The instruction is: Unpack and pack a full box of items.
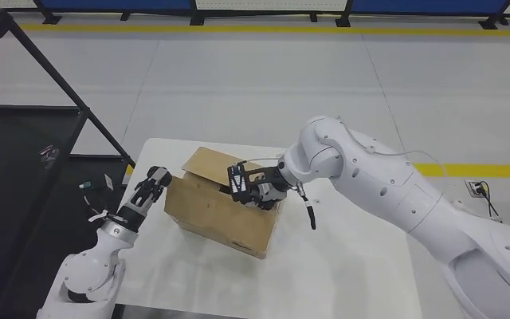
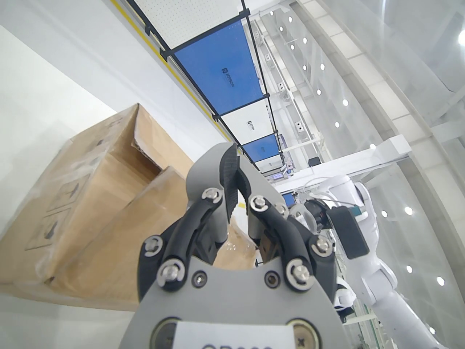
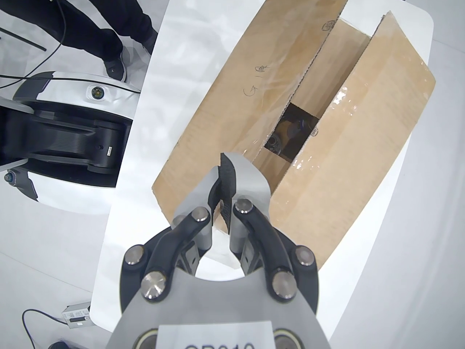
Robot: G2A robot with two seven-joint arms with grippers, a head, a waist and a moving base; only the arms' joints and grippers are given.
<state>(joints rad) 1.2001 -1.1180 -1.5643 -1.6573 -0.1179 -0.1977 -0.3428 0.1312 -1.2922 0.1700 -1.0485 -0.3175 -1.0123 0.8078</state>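
1. Top view: the right gripper (image 1: 256,190) sits over the top of the brown box (image 1: 215,214) on the white table (image 1: 343,271). The left gripper (image 1: 157,182) is just beside the box.
2. Left wrist view: the left gripper (image 2: 236,177) is pinched closed and holds nothing. The box (image 2: 91,197) is near it.
3. Right wrist view: the right gripper (image 3: 226,183) is squeezed closed at a flap's edge. It is not clear if it pinches the flap. The box (image 3: 363,139) is partly open, with a dark gap in the middle.

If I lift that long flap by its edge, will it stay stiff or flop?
Probably stiff: the flap is corrugated board and stands half-raised. It should hinge at its fold, not bend. Glossy tape on the other flap looks slippery to pinch.
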